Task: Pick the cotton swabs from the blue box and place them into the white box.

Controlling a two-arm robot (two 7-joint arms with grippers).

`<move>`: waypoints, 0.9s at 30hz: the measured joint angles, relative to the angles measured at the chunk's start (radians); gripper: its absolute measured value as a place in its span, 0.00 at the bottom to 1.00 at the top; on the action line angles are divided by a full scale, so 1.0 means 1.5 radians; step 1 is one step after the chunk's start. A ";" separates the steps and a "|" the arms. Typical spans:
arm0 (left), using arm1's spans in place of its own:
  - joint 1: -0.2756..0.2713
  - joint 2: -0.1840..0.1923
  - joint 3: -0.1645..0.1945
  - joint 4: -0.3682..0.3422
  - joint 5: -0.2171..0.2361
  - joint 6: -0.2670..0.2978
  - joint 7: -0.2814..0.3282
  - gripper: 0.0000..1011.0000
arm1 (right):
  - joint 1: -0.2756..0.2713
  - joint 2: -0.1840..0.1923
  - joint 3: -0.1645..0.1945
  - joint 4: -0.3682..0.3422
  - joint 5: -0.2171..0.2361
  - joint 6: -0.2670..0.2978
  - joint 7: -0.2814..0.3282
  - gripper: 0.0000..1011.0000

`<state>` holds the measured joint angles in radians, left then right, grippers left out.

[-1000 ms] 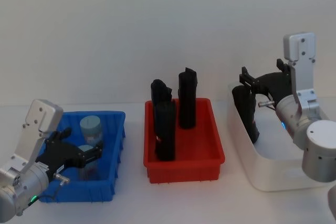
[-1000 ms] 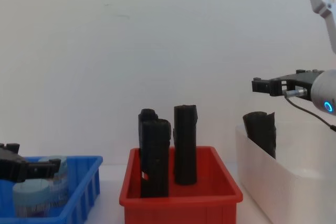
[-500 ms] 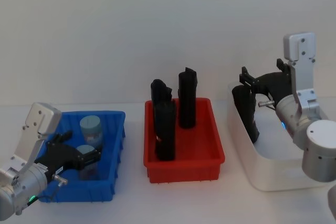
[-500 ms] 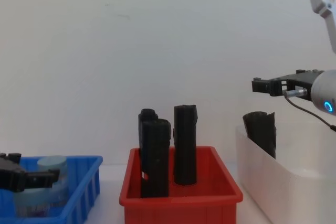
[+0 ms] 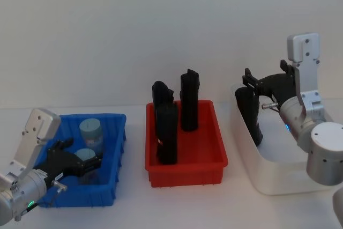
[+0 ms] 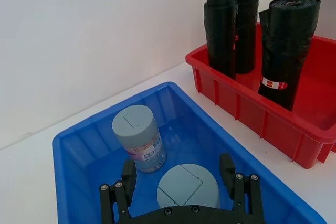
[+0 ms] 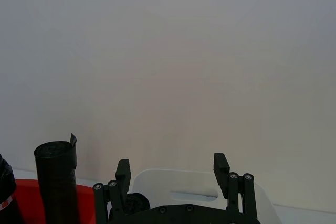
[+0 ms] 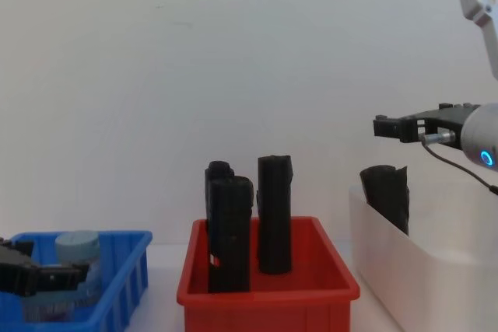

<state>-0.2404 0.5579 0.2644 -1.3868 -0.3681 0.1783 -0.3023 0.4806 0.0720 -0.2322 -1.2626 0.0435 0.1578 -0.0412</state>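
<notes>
Open inside the blue box [image 6: 79, 166], the left hand [image 6: 178, 165] straddles the nearer cotton swab jar [image 6: 188, 187]. It should centre, sink, then close below the lid. The left wrist view shows both finger gaps; in the chest view the fingers show above the box wall. The right hand [image 5: 248, 80] hovers open above the white box [image 5: 278, 181].

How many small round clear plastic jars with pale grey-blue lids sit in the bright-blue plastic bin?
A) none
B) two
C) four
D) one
B: the blue bin holds a far jar and a near jar, which the open left gripper straddles; the open right gripper hangs above the white plastic tub.
</notes>
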 joint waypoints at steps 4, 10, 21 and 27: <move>-0.002 -0.001 0.000 0.006 0.000 0.000 -0.004 0.99 | 0.000 0.000 0.000 0.000 0.000 0.000 0.000 0.99; -0.001 0.000 -0.002 0.008 -0.002 0.006 -0.007 0.99 | 0.000 0.000 0.000 0.000 0.000 0.000 0.000 0.99; 0.005 0.005 -0.006 0.005 -0.010 0.020 -0.007 0.99 | 0.000 0.000 0.000 0.000 0.000 0.000 0.000 0.99; 0.005 0.005 -0.007 0.005 -0.013 0.025 -0.010 0.99 | 0.000 0.000 0.000 0.000 0.000 0.000 0.000 0.99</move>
<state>-0.2331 0.5648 0.2546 -1.3787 -0.3881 0.2159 -0.3178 0.4806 0.0720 -0.2321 -1.2626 0.0435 0.1578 -0.0412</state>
